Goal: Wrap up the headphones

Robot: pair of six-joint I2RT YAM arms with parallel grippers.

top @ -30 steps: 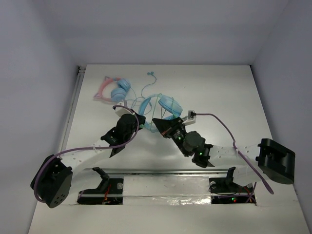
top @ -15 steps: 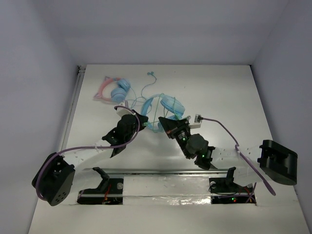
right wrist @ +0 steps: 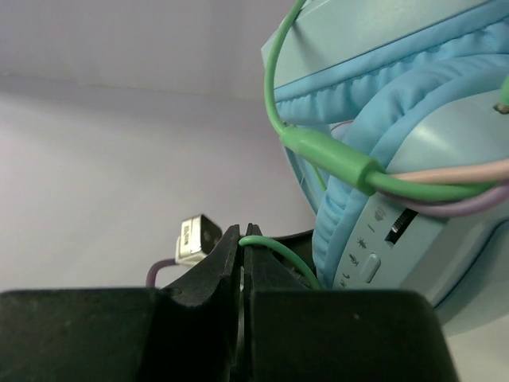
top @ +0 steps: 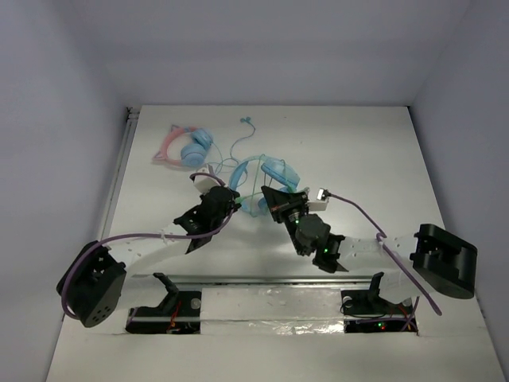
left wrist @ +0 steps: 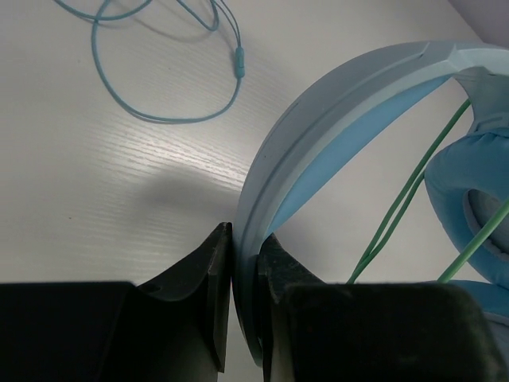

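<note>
The light-blue headphones are held above the table's middle, with the green cable looped about them. My left gripper is shut on the blue headband, which passes between its fingertips. My right gripper sits just below the padded cup. It is shut on a loop of the thin green cable. The cable's thick green plug sleeve crosses the cup. In the left wrist view two green strands run beside the other cup.
Pink-banded cat-ear headphones lie at the back left. Thin teal earbuds and their cable trail beside them. The purple wrist cable's plug hangs by my right gripper. Walls close the table on three sides.
Both grippers have stayed shut on their holds. The left gripper has barely moved; the right gripper has moved slightly up and right, nearer the cup.
</note>
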